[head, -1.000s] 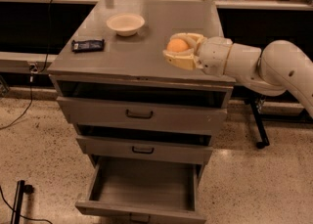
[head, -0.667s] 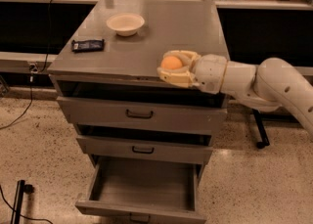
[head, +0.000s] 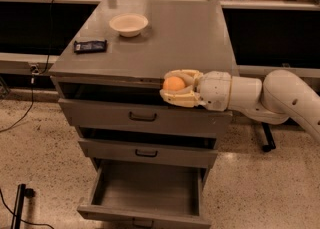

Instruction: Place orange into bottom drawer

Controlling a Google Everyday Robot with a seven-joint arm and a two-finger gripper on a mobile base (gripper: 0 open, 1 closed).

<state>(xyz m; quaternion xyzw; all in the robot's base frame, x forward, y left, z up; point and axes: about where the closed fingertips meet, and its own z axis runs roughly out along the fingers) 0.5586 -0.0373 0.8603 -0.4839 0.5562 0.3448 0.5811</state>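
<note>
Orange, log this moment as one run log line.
tool shut on orange | at cabinet front edge, top level | bottom drawer open below | orange not yet placed

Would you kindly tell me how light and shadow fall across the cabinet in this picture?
Camera view: the cabinet top catches a soft sheen from above; the bottom drawer, open, lies in dim shade; the gripper, at the top's front edge, holds the orange, brightly lit.
</note>
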